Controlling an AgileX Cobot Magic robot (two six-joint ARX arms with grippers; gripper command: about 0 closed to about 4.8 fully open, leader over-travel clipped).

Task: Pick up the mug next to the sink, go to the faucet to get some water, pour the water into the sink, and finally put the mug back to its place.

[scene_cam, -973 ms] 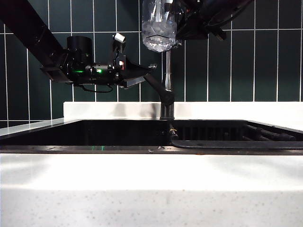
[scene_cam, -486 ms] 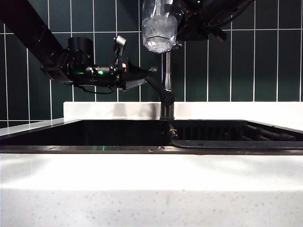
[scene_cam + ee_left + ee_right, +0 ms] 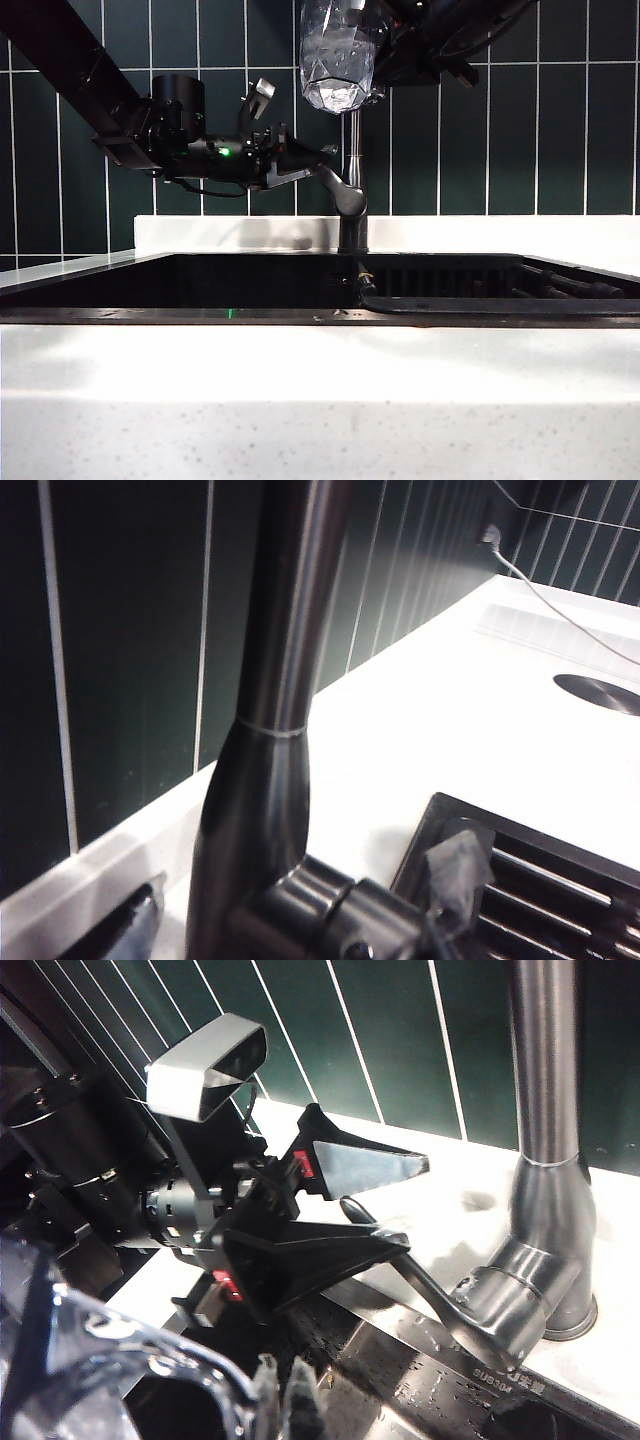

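Note:
The clear faceted mug (image 3: 338, 55) hangs high at the top edge, just above the faucet (image 3: 352, 150), whose pipe rises behind it. My right gripper (image 3: 286, 1402) is shut on the mug (image 3: 90, 1360) at its rim side. Whether water is inside I cannot make out. My left gripper (image 3: 305, 160) is open left of the pipe, and its two black fingers (image 3: 355, 1165) straddle the tip of the grey lever (image 3: 430, 1285). In the left wrist view the faucet (image 3: 280, 680) fills the middle. The black sink (image 3: 150, 315) lies below.
Dark green tiles (image 3: 560, 120) back the white counter (image 3: 500, 235). The ribbed black section (image 3: 500, 285) lies right of the faucet base (image 3: 352, 235). A thin white cable (image 3: 560, 610) and a round dark disc (image 3: 600, 692) are on the counter beyond.
My left gripper has swung right, closing in on the faucet lever as its wrist turned. The mug and my right gripper have stayed in place.

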